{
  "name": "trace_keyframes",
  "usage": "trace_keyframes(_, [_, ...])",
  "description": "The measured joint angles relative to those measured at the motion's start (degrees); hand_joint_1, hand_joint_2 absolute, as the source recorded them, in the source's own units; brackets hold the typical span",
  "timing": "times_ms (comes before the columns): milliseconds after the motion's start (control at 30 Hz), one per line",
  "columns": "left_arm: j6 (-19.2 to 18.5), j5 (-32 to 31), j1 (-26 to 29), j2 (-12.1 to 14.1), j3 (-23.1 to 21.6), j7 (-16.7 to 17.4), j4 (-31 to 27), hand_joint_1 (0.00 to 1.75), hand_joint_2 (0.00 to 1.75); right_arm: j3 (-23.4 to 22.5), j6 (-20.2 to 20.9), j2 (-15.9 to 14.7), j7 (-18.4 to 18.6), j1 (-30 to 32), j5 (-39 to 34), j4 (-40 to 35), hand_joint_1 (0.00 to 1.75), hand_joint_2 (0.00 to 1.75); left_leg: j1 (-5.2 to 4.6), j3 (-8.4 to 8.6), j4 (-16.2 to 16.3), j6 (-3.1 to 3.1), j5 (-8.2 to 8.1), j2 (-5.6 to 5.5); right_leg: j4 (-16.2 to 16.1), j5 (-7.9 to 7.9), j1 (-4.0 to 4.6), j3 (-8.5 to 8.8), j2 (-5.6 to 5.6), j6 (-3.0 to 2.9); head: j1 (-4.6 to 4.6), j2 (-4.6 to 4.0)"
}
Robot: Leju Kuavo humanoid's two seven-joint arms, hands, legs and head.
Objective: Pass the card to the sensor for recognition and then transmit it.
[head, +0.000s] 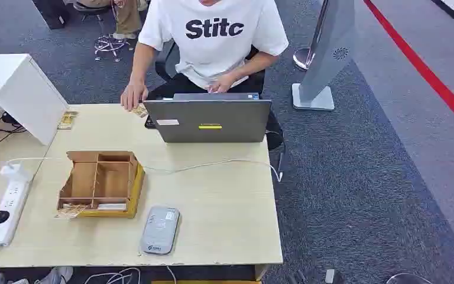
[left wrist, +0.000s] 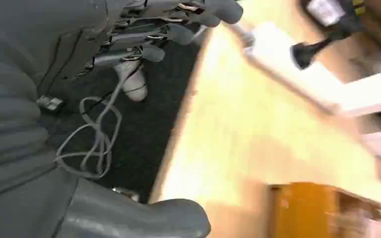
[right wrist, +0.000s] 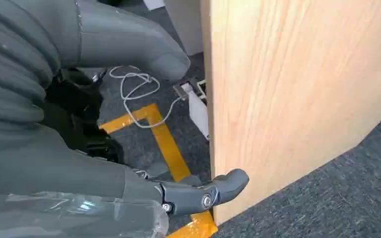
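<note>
Left hand [left wrist: 129, 59] hangs beside the table [head: 224, 201] edge, fingers apart, holding nothing. Right hand [right wrist: 129, 148] likewise spread and empty, near the table's side above carpet. Sensor [head: 160, 230] lies at 6 o'clock on the table; wooden tray [head: 100, 183] at 9 o'clock, cards [head: 74, 209] at its near edge. Person's hand [head: 133, 94] rests on a card [head: 140, 110] at 12 o'clock, beside the laptop [head: 210, 120].

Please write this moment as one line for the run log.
stage: not started | left hand: empty, beside table edge | right hand: empty, below table | sensor: near table front edge | wooden box: left of sensor
</note>
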Motion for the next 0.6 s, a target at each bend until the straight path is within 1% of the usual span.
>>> trace_keyframes(400, [12.5,-7.3,5.6,-1.4,-11.4,-3.6,-20.0,0.00,1.75,-1.8,-1.0,1.5,-1.0,-1.5,0.0,0.0,0.00,1.75,0.00,0.00,0.0,0.01,0.01,0.01,0.0,0.01,0.00,0.00,0.00,0.00,0.00,0.00])
trace_keyframes(433, [14.5,-8.8,7.0,-1.7,-13.4,-4.1,-24.0,0.00,1.75,-2.2,-1.2,1.8,-1.2,-1.7,0.0,0.0,0.00,1.75,0.04,0.00,0.1,0.01,0.01,0.09,0.0,0.02,0.03,-0.04,0.07,-0.01,-0.02,0.00])
trace_keyframes(467, [18.8,-12.5,8.8,-2.1,-16.2,-5.8,-28.3,0.00,1.75,-2.8,-1.5,2.0,-1.8,-2.0,0.0,0.0,0.00,1.75,0.04,-0.01,0.1,0.01,0.00,0.11,0.0,0.02,0.04,-0.06,0.14,-0.01,0.04,0.00])
trace_keyframes(500, [25.0,-18.1,9.4,-2.3,-19.5,-7.8,-32.1,0.00,1.75,-3.2,-1.9,2.2,-2.3,-2.1,-0.2,0.0,0.00,1.75,-0.01,-0.03,0.1,0.03,0.01,0.06,0.0,0.01,0.03,-0.03,0.05,0.00,-0.02,0.00])
trace_keyframes(533, [28.5,-22.4,9.4,-2.4,-21.6,-8.6,-34.2,0.00,1.75,-3.3,-2.3,2.4,-2.4,-2.3,-0.2,0.0,0.00,1.75,-0.03,-0.05,0.1,0.03,0.01,-0.03,0.0,0.00,0.01,0.01,-0.06,0.02,-0.02,0.00])
trace_keyframes(567, [30.0,-25.9,9.6,-2.6,-23.2,-8.7,-36.1,0.00,1.75,-3.5,-2.3,2.5,-2.4,-2.5,-0.2,0.0,0.00,1.75,-0.02,-0.03,0.1,0.03,0.01,-0.06,0.0,-0.01,0.01,0.04,-0.09,0.03,0.06,0.00])
trace_keyframes(600, [30.3,-29.9,9.7,-2.7,-24.5,-8.1,-37.3,0.00,1.75,-3.7,-2.3,2.7,-2.4,-2.7,-0.2,0.0,0.00,1.75,-0.03,-0.02,0.1,0.04,0.00,-0.05,0.0,0.00,0.01,0.03,-0.07,0.03,0.11,0.00])
